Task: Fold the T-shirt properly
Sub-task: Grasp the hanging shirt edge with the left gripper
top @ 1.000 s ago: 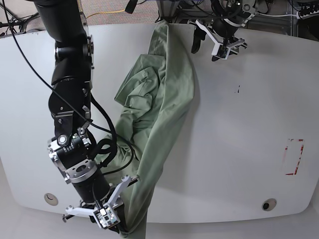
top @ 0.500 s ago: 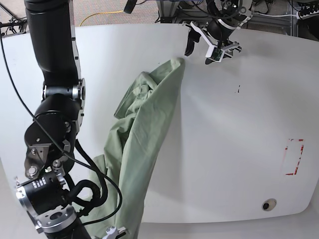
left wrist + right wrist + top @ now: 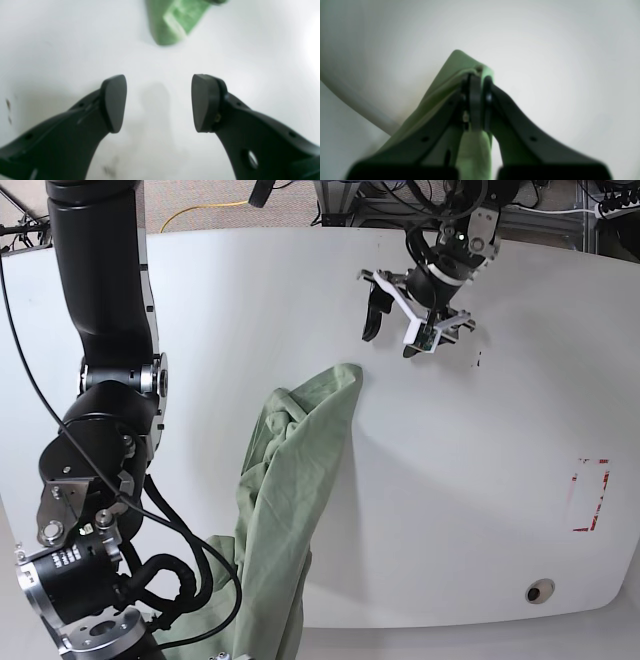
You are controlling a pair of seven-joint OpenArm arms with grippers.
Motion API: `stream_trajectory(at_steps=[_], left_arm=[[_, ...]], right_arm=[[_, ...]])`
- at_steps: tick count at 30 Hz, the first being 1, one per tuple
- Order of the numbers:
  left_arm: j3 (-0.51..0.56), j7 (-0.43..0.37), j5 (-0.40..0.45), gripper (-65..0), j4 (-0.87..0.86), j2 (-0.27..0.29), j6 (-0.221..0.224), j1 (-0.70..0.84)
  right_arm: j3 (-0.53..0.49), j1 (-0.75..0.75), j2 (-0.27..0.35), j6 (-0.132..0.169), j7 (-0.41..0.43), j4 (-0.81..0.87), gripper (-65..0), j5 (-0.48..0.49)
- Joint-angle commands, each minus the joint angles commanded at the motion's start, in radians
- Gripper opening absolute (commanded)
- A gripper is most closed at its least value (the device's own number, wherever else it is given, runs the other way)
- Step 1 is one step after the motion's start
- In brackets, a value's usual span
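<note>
Fabric of the T-shirt lies bunched in a long strip on the table, its near end clenched by the right gripper for spreading, while the left gripper hovers released beyond its far tip.

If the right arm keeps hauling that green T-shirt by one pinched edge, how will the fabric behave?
Likely floppy: the T-shirt lies bunched in a long, wrinkled strip on the table. It probably drags and stretches rather than lifts flat, since the right end effector pinches only one fold. The left end effector is open and apart from it, so the far corner probably trails unsupported.
</note>
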Motion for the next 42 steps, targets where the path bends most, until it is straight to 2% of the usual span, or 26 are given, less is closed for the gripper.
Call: stream_trajectory(at_steps=[3, 9, 17, 28, 29, 30, 35, 36, 37, 42], left_arm=[[0.005, 0.02, -0.006, -27.2, -0.06, 0.006, 0.0, -0.08], [0.005, 0.02, -0.002, -27.2, -0.184, 0.071, -0.003, -0.18], [0.074, 0.012, -0.008, -27.2, -0.296, 0.074, -0.002, -0.258], [0.084, 0.012, -0.009, -28.2, -0.44, 0.161, -0.003, -0.361], [0.086, 0.012, -0.009, -29.2, -0.445, 0.163, -0.003, -0.362], [0.089, 0.012, -0.009, -32.8, -0.448, 0.163, -0.003, -0.367], [0.087, 0.012, -0.008, -60.3, -0.511, 0.163, -0.002, -0.394], [0.084, 0.012, -0.008, -62.9, -0.516, 0.163, -0.002, -0.394], [0.083, 0.012, -0.008, -65.0, -0.522, 0.163, 0.0, -0.394], [0.08, 0.012, -0.008, -64.6, -0.499, 0.15, 0.0, -0.374]], right_arm=[[0.0, -0.002, 0.0, 0.0, 0.0, 0.0, -65.0, 0.0], [0.002, -0.02, 0.0, 0.0, 0.0, 0.002, -65.0, 0.0], [0.002, -0.038, 0.002, 0.0, 0.0, 0.002, -65.0, 0.0], [0.002, -0.041, 0.029, 0.0, 0.0, 0.002, -65.0, 0.0], [0.002, -0.041, 0.029, 0.0, 0.0, 0.005, -65.0, 0.0], [0.002, -0.043, 0.031, 0.0, 0.0, 0.006, -65.0, 0.0], [0.005, -0.043, 0.031, 0.0, 0.0, 0.002, -65.0, 0.0], [0.005, -0.043, 0.032, 0.0, 0.0, 0.002, -65.0, 0.0], [0.005, -0.043, 0.037, 0.0, 0.0, 0.002, -65.0, 0.0], [0.005, -0.043, 0.057, -0.002, 0.0, -0.003, -65.0, 0.0]])
